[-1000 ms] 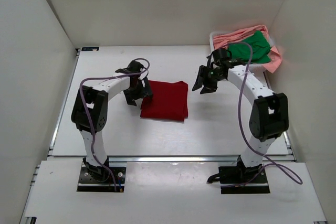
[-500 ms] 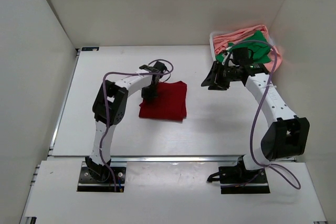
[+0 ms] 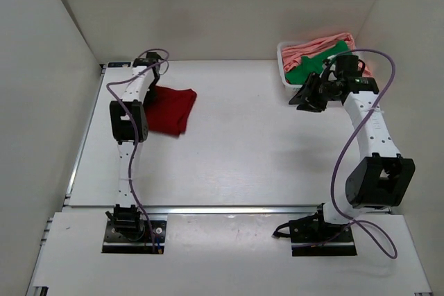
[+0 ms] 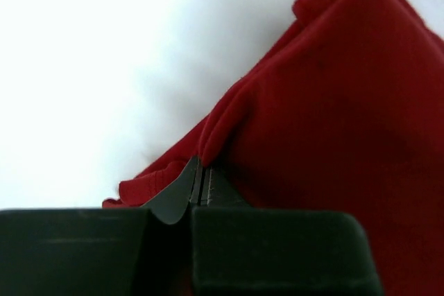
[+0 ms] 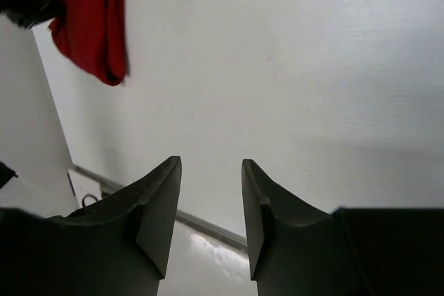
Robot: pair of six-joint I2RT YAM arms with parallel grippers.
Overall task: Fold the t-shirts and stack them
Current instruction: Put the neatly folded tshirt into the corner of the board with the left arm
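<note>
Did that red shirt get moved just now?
Yes. The dark red t-shirt, pinched in the left gripper, has slid left and away from the arm bases, toward the table's far left corner.

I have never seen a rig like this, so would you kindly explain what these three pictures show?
These are two robot arms bolted at the near edge of a white table: the left arm and the right arm. The wide picture comes from a fixed camera above and behind them. The two close-ups come from a camera on each wrist, looking along its own gripping part. Each arm ends in a two-finger end effector. The left end effector is shut on an edge of the dark red t-shirt, which lies at the table's far left. The right end effector is open and empty, near the white basket at the far right, which holds a green t-shirt and a pink t-shirt.
</note>
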